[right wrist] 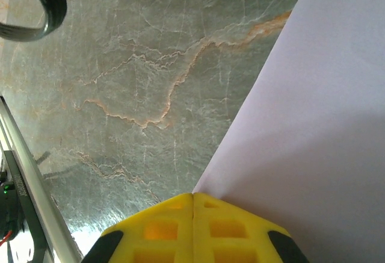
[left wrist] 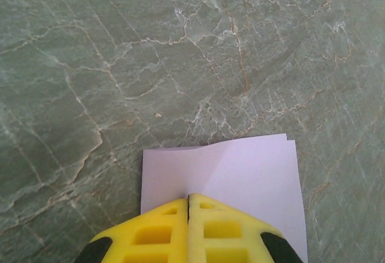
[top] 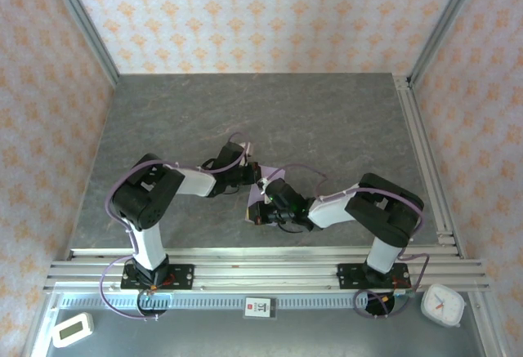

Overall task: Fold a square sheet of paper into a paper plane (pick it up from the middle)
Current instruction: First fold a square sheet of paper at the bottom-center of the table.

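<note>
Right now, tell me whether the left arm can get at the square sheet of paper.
Probably yes: the left gripper, shut, sits at the edge of the square sheet of paper, nothing between them. The right gripper meets another edge without blocking.

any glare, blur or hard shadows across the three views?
Top external: even light, sharp, no glare. Left wrist: table and paper in focus, with only soft shading along the paper's crease. Right wrist: blown-out glare on the table beside the rail at bottom left. The cable loop at top left is dark and slightly soft, and the near part of the paper is in shade.
</note>
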`<state>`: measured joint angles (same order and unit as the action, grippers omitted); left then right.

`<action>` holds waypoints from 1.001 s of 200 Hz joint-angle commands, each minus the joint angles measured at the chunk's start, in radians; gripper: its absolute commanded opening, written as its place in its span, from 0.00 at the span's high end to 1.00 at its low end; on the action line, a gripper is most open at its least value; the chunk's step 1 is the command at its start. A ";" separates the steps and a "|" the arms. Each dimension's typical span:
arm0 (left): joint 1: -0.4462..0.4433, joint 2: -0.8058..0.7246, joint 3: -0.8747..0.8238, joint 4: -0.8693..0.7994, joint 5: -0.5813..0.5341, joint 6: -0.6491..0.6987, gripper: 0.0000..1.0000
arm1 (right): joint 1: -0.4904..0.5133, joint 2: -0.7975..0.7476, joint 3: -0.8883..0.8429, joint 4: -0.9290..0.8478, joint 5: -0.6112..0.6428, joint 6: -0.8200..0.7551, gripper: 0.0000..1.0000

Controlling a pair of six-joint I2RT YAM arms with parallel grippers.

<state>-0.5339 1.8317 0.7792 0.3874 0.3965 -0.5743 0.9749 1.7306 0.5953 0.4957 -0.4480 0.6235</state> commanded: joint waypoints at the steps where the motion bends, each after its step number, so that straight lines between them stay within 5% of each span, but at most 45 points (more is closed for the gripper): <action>1: 0.037 0.042 0.052 -0.008 -0.080 0.039 1.00 | 0.010 0.069 -0.070 -0.206 0.000 -0.012 1.00; 200: 0.130 0.253 0.339 -0.117 -0.070 0.093 1.00 | 0.010 0.087 -0.094 -0.197 -0.008 -0.001 1.00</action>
<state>-0.4622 2.0045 1.0546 0.2607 0.4553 -0.5220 0.9710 1.7428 0.5747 0.5591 -0.4423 0.6239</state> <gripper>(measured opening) 0.048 0.038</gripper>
